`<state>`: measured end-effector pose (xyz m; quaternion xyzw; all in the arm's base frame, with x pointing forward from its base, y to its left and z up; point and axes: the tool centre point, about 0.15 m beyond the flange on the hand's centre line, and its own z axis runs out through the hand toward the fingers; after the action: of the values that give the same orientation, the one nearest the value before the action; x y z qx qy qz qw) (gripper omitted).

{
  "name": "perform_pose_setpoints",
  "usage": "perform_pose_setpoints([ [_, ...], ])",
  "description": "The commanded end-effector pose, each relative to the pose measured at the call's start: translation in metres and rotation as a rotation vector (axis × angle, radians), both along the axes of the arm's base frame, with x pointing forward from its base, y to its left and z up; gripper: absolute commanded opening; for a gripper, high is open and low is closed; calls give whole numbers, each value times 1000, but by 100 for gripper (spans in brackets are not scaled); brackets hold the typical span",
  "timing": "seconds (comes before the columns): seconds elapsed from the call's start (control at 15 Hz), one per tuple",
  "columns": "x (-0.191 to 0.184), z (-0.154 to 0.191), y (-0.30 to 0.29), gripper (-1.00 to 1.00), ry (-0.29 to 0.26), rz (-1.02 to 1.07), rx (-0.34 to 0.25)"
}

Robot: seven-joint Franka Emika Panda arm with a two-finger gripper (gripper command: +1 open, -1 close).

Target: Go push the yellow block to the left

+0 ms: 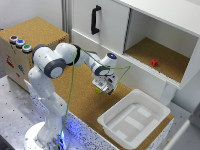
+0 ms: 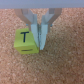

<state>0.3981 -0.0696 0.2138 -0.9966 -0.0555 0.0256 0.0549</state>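
Observation:
The yellow block (image 2: 26,42) is a small bright cube with a black "T" on its top face, lying on the cork surface. In the wrist view my gripper (image 2: 41,44) stands right beside it, fingers drawn together with nothing between them, one finger (image 2: 35,27) against the block's side. In the exterior view the gripper (image 1: 106,90) is low over the cork table, and the yellow block (image 1: 98,91) shows just on its exterior-view left.
A white bin (image 1: 107,122) sits on the table toward the exterior view's right of the gripper. A small red block (image 1: 154,62) lies in the open cabinet compartment. The cabinet door carries a black handle (image 1: 95,20). A box with coloured buttons (image 1: 20,44) stands at the exterior view's left.

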Motion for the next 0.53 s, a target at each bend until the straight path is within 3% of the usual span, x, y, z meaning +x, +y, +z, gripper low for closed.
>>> perform_pose_setpoints([
  [0.0, -19, 5, 15, -100, -141, 93, -34],
  [0.13, -27, 0, 24, -100, -145, 133, -7],
  [0.47, -32, -12, 50, -100, -175, 107, -60],
])
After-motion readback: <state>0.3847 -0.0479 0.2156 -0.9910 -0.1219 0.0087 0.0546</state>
